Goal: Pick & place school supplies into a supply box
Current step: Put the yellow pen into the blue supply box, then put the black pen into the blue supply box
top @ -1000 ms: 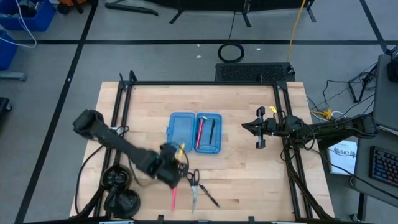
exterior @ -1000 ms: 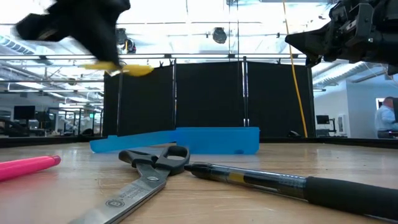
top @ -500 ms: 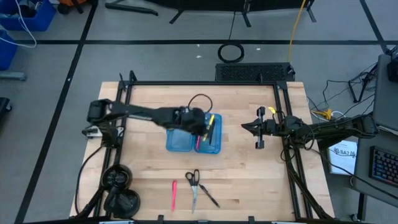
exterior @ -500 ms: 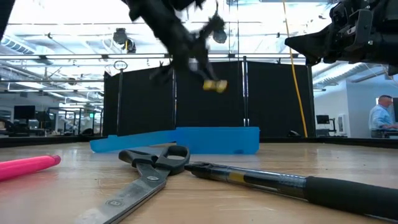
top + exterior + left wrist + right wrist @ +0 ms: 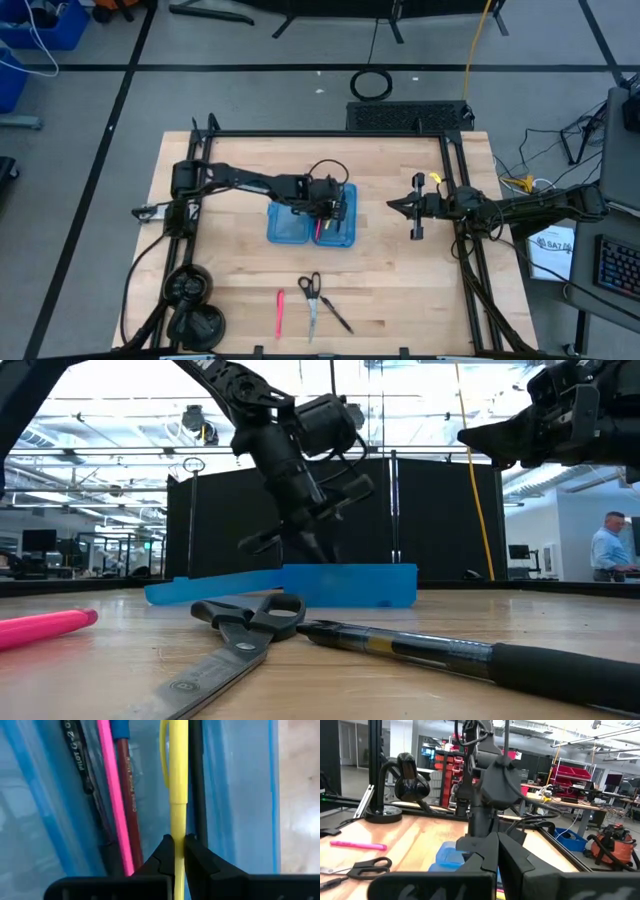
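1. Left gripper point(image 5: 330, 203) hangs over the right half of the translucent blue plastic hinged pencil case point(image 5: 290, 228), fingers point(image 5: 162, 857) clenched on a thin yellow pen point(image 5: 178, 785); pink point(image 5: 114, 795), dark red point(image 5: 129, 795) and black point(image 5: 82, 760) pens lie inside beside it.
2. Right gripper point(image 5: 417, 207) waits well apart near the table's right side, fingers pressed together, holding nothing.
3. Black-handled silver scissors point(image 5: 311, 300), a loose pink pen point(image 5: 279, 312) and a dark pen point(image 5: 338, 315) lie on the wooden table point(image 5: 400, 280) near its front edge.
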Available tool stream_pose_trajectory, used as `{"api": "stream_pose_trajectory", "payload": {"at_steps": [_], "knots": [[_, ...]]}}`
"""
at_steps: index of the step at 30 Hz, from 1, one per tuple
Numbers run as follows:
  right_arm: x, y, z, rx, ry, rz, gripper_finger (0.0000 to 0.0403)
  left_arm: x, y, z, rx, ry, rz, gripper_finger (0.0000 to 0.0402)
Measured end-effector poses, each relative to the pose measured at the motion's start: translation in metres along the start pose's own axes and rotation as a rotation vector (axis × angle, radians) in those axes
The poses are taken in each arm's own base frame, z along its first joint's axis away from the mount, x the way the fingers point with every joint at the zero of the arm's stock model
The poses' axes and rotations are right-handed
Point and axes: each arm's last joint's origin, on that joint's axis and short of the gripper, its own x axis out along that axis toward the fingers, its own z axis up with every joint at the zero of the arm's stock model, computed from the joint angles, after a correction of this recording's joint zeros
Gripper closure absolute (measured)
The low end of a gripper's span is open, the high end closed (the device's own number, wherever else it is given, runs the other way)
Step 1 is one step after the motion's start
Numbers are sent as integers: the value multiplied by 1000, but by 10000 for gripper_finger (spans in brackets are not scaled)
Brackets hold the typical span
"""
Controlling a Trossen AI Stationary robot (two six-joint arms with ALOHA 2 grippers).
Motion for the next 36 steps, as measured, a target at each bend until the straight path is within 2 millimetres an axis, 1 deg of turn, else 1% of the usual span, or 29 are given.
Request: {"api": "stream_pose_trajectory", "payload": {"at_steps": [5,12,17,23,27,30,32,34,36], "knots": [[0,0,0,-4,0,0,403,5,3,2,-50,-19,23,382],[0,0,0,-7,-1,0,403,10,7,-1,-70,-5,63,380],[0,0,0,5,0,0,403,10,6,-4,-61,-34,69,348],[0,0,0,11,0,1,403,10,-3,-10,13,-42,12,302],[0,0,0,11,0,1,403,9,-6,-14,25,-41,-8,281],[0,0,0,7,0,1,403,1,-10,-14,78,-31,-41,275],[0,0,0,6,-1,1,403,-12,-15,-14,139,-21,-74,274],[0,0,0,5,-1,1,403,-30,-21,-13,218,-5,-134,274],[0,0,1,4,-6,0,403,-56,-27,-13,327,-9,-204,273]]}}
